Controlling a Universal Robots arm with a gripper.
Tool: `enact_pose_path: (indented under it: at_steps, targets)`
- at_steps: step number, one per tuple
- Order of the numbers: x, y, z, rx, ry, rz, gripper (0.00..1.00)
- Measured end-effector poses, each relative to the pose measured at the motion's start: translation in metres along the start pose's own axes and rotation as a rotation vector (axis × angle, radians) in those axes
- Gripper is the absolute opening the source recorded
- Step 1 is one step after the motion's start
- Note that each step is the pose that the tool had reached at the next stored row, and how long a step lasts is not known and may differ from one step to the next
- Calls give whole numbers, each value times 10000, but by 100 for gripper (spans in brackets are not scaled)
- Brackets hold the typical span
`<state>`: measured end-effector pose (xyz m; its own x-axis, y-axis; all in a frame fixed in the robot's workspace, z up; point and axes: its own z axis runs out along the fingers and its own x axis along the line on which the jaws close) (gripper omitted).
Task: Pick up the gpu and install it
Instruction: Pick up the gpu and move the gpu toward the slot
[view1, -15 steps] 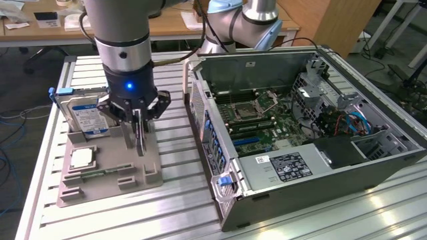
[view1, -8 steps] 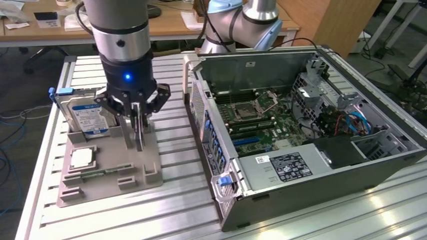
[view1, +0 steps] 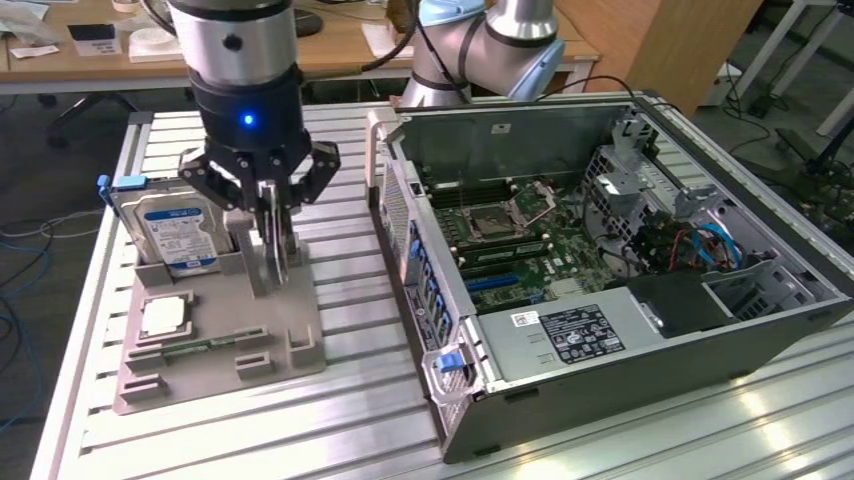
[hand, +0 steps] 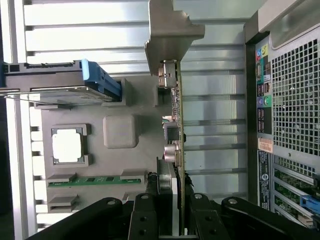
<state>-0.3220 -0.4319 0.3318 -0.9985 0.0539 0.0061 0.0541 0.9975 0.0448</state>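
Gripper sits straight over the gpu, jaws pinched on its top edge. Card is held on edge above the grey tray, long axis near-to-far, just beside the hard drive. Open computer case lies to the exterior view's right.

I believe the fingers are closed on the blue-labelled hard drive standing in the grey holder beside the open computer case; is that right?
Not quite: the fingers are closed on the gpu, the thin card held upright above the grey holder, beside the open computer case. The hard drive stands next to it, outside the fingers. The wrist view shows this most plainly.
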Motion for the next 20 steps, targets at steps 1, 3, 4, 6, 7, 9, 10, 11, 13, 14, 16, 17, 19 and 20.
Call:
enact_pose_path:
  at_steps: [1, 3, 4, 6, 7, 9, 10, 11, 13, 14, 16, 17, 19, 20]
  targets:
    - [0, 2, -40, 0, 0, 0, 28]
    - [1, 5, -119, -2, 1, 1, 28]
    - [1, 7, -161, -3, 1, 0, 28]
    - [1, 11, -248, -7, 0, 0, 28]
    - [2, 13, -292, -7, 1, 0, 28]
    - [2, 17, -384, -8, 0, 0, 28]
    - [2, 19, -428, -7, 0, 0, 28]
    - [3, 21, -471, -7, 0, 0, 28]
    - [3, 25, -558, -8, 1, 0, 28]
    - [3, 27, -601, -8, 1, 0, 28]
    - [4, 30, -686, -7, 1, 0, 28]
    - [4, 32, -725, -8, 1, 0, 28]
    - [4, 35, -799, -8, 1, -1, 28]
    - [5, 37, -833, -8, 2, 0, 28]
